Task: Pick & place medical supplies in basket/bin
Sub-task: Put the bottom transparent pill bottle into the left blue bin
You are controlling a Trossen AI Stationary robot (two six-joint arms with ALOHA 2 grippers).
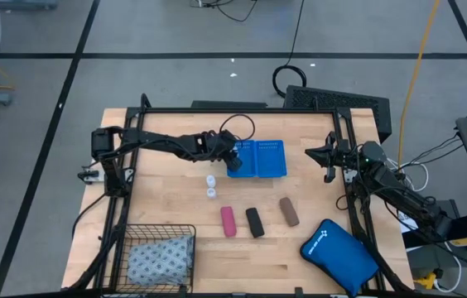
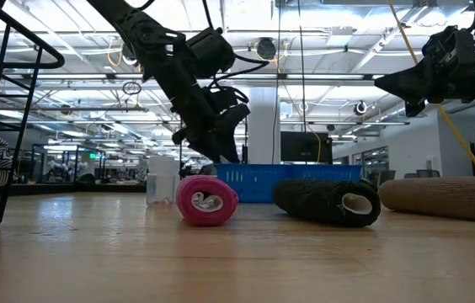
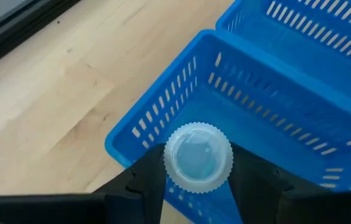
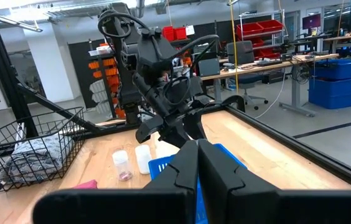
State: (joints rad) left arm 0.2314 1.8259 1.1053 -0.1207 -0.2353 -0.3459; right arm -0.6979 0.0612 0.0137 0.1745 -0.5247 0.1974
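My left gripper [image 1: 233, 161] hangs over the left end of the blue plastic tray [image 1: 267, 159], shut on a small vial with a white ribbed cap [image 3: 198, 155]. Two more vials [image 1: 210, 186] stand on the table just near of it. The pink roll [image 1: 228, 221], black roll [image 1: 254, 222] and brown roll [image 1: 289, 212] lie in a row. In the black wire basket [image 1: 134, 236] at the near left lies the grey-blue dotted pack [image 1: 161, 258]. My right gripper [image 1: 320, 154] waits shut at the right edge, in the air. My left gripper pinches the vial between its two fingers [image 3: 150, 182], one on each side at the ribbed cap [image 3: 172, 167]. The fingers slant down from the table's left. The vial is lifted clear, above the corner of the tray's left compartment [image 3: 163, 118], cap toward the wrist.
A large bright-blue zip pouch [image 1: 339, 255] lies at the near right corner. A black metal frame [image 1: 242, 110] runs along the table's far and side edges. Bare wood shows between the basket and the rolls.
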